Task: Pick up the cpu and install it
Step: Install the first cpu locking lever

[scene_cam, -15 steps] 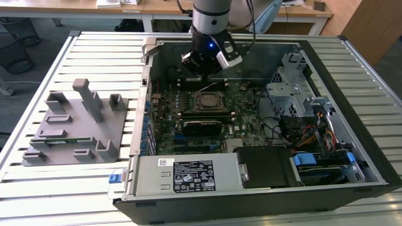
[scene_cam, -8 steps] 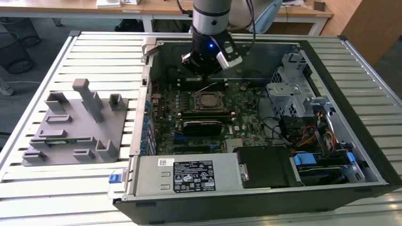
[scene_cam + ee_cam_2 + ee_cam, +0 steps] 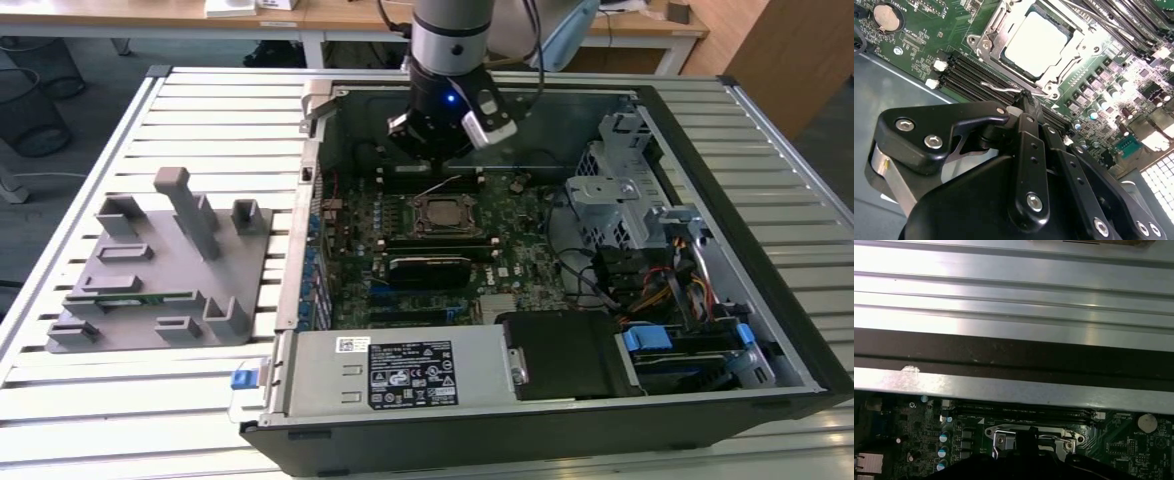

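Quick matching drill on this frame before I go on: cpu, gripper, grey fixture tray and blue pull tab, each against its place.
1. cpu
2. gripper
3. grey fixture tray
4. blue pull tab

A. outside the case, on the exterior view's left
B. lying in the socket on the motherboard
C. on the case's near edge
D. above the memory slots beside the socket

Pairs: 1-B, 2-D, 3-A, 4-C

Silvery cpu [image 3: 1035,42], green motherboard [image 3: 929,45], black fingers [image 3: 1029,107].

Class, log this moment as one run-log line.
arm: over open case | gripper: at socket lever, fingers closed together | cpu: seated in socket | retention frame: down
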`<state>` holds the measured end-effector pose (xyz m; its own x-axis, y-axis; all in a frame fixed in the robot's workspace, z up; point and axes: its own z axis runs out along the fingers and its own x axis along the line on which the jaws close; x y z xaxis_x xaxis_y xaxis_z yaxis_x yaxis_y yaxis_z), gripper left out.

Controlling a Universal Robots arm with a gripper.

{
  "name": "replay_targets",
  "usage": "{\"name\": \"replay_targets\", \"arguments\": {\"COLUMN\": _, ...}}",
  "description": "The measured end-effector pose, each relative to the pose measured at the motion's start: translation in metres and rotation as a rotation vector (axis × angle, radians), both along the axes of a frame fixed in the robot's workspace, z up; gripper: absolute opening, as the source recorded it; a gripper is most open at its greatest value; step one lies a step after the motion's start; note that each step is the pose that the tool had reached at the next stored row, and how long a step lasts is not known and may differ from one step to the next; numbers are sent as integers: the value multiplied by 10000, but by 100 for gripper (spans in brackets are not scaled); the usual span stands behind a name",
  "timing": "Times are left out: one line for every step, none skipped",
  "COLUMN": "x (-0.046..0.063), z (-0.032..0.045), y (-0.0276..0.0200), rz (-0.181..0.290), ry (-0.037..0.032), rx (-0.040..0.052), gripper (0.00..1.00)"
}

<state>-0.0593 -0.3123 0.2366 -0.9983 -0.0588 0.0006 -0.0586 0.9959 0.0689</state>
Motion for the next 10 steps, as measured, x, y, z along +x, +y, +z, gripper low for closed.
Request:
{"name": "replay_targets", "arguments": {"x": 4, "z": -1, "y": 0, "rz": 0, "ry": 0, "rx": 0, "gripper": 11}}
{"name": "replay_targets", "arguments": {"x": 10, "z": -3, "y": 0, "rz": -1, "ry": -1, "rx": 1, "gripper": 11}}
{"name": "replay_targets", "arguments": {"x": 17, "z": -4, "y": 0, "rz": -1, "ry": -1, "rx": 2, "gripper": 11}}
{"name": "replay_targets", "arguments": {"x": 23, "z": -5, "y": 0, "rz": 0, "ry": -1, "rx": 2, "gripper": 11}}
{"name": "replay_targets", "arguments": {"x": 26, "z": -6, "y": 0, "rz": 0, "ry": -1, "rx": 2, "gripper": 11}}
{"name": "replay_targets", "arguments": {"x": 29, "z": -7, "y": 0, "rz": 0, "ry": -1, "rx": 1, "gripper": 11}}
{"name": "replay_targets", "arguments": {"x": 31, "z": -8, "y": 0, "rz": 0, "ry": 0, "rx": 0, "gripper": 11}}
{"name": "replay_targets", "arguments": {"x": 33, "z": -9, "y": 0, "rz": -2, "ry": 1, "rx": -1, "gripper": 11}}
{"name": "replay_targets", "arguments": {"x": 34, "z": -11, "y": 0, "rz": 0, "ry": 0, "rx": 0, "gripper": 11}}
{"name": "replay_targets", "arguments": {"x": 34, "z": -12, "y": 0, "rz": 0, "ry": 0, "rx": 0, "gripper": 11}}
